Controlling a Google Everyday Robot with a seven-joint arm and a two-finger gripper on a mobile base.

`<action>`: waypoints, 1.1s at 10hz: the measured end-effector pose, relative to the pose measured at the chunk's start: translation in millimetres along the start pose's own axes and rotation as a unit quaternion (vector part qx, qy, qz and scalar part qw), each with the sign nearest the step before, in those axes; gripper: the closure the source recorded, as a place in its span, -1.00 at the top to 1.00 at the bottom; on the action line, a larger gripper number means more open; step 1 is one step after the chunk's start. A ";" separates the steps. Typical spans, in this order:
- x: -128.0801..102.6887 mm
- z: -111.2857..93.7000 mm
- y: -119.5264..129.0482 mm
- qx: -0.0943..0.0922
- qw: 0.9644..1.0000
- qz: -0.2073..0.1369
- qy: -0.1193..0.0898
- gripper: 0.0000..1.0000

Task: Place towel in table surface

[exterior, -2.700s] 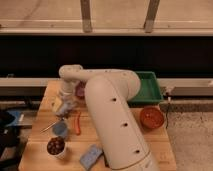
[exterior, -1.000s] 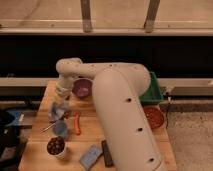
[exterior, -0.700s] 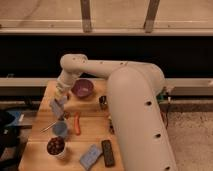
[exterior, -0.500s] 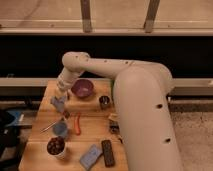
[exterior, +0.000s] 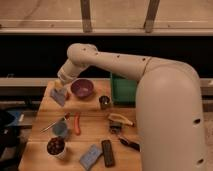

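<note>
The towel [exterior: 58, 95] is a small grey-blue cloth at the far left corner of the wooden table [exterior: 92, 116]. My gripper [exterior: 61, 85] is right above it, at the end of the white arm that reaches in from the right. It is shut on the towel's top. The towel hangs down from it, with its lower edge at or just above the table surface. The wrist hides the top of the towel.
A purple bowl [exterior: 82, 88] stands just right of the towel, with a metal cup [exterior: 104, 102] and a green bin [exterior: 123, 89] further right. Nearer me lie an orange stick [exterior: 76, 123], a blue cup [exterior: 61, 129], a cup of brown bits [exterior: 55, 146], a blue sponge [exterior: 90, 155] and a black remote [exterior: 107, 152].
The arm has swung away from the table's middle, uncovering the things on the right. My gripper and the towel have moved up.
</note>
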 end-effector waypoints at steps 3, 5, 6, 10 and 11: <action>-6.2 -6.1 1.0 0.008 1.000 -0.011 -0.008 -1.00; -4.2 13.4 -1.2 -0.009 1.000 -0.011 -0.007 -1.00; -1.9 21.0 -3.7 -0.018 1.000 -0.009 -0.007 -1.00; 4.4 81.5 -0.4 -0.081 0.997 -0.002 0.009 -1.00; 7.7 95.6 1.1 -0.094 0.995 0.001 0.015 -1.00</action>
